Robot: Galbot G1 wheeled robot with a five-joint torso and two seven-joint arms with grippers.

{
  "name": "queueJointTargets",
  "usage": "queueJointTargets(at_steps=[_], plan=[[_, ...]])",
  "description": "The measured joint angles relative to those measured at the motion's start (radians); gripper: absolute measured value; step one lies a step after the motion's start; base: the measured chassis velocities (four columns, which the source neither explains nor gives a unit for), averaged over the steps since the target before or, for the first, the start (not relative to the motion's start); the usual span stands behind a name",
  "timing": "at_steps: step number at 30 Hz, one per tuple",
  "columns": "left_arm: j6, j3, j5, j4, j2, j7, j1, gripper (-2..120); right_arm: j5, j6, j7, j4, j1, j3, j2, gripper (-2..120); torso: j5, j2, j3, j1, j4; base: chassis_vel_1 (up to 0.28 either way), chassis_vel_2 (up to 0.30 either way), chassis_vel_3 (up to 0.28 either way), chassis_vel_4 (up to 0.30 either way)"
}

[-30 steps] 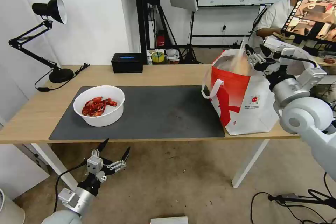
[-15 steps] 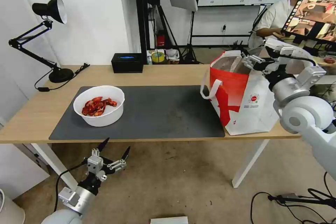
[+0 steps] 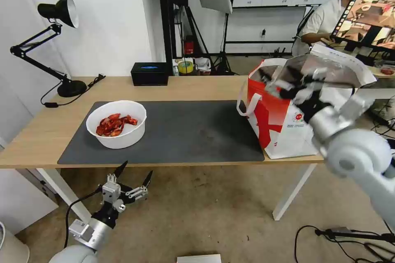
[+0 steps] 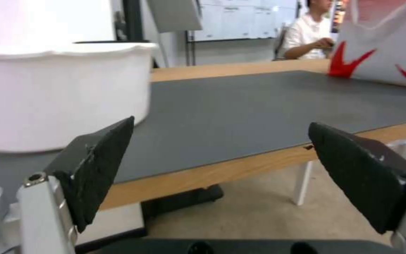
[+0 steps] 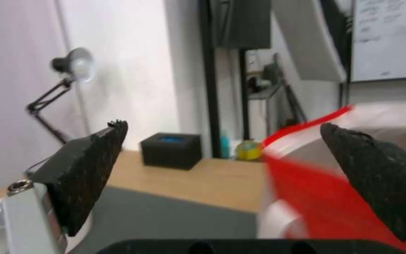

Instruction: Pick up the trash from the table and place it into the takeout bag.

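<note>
The trash in sight is a white round bowl (image 3: 116,124) of red crayfish shells, standing on the left of the dark grey mat (image 3: 185,131) on the table (image 3: 41,131). In the left wrist view the bowl (image 4: 57,95) looms close ahead. The takeout bag (image 3: 288,127) stands on the table's right end with its foil-lined mouth open. My right gripper (image 3: 284,80) is open and empty, blurred by motion at the bag's near rim. In the right wrist view the right gripper (image 5: 222,176) has the bag (image 5: 334,183) beside it. My left gripper (image 3: 135,172) hangs open below the table's front edge, in front of the bowl.
A black desk lamp (image 3: 57,12) stands at the far left corner, and a black box with a blue top (image 3: 149,73) sits at the table's back edge. A monitor (image 3: 368,12) stands behind the bag. Cables lie on the floor at the right.
My right gripper has swung from over the bag's mouth down and leftward to its near rim. The bag's foil flap now stands higher. The left arm has not moved.
</note>
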State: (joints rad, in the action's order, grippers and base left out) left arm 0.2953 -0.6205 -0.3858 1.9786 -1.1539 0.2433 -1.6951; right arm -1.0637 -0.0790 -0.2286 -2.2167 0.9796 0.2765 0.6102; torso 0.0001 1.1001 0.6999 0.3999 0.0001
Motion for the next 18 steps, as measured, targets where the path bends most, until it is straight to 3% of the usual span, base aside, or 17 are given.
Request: queueJointTargets(at_steps=[1,6,12,18], plan=[[0.003,-0.013,0.0,0.005,-0.009,0.0,-0.012,100,0.018,0.0,0.005,-0.011,0.025,-0.006,0.012,100,0.0,0.0,0.0,0.0,0.0008,0.0,0.0,0.0,0.0],[0.004,-0.029,0.001,0.013,-0.014,0.002,-0.026,100,0.082,0.015,0.011,-0.021,0.153,0.009,0.039,100,0.0,0.0,0.0,0.0,-0.0004,0.0,0.0,0.0,0.0],[0.016,-0.064,0.001,0.019,-0.031,0.008,-0.059,100,0.173,0.053,0.031,-0.008,0.278,0.014,0.075,100,0.0,0.0,0.0,0.0,0.0,0.0,0.0,0.0,0.0],[0.024,-0.071,0.001,0.019,-0.038,0.013,-0.071,100,0.315,0.145,0.049,0.035,0.44,0.031,0.136,100,-0.0001,0.0,0.0,0.0,-0.0001,0.0,0.0,0.0,0.0]])
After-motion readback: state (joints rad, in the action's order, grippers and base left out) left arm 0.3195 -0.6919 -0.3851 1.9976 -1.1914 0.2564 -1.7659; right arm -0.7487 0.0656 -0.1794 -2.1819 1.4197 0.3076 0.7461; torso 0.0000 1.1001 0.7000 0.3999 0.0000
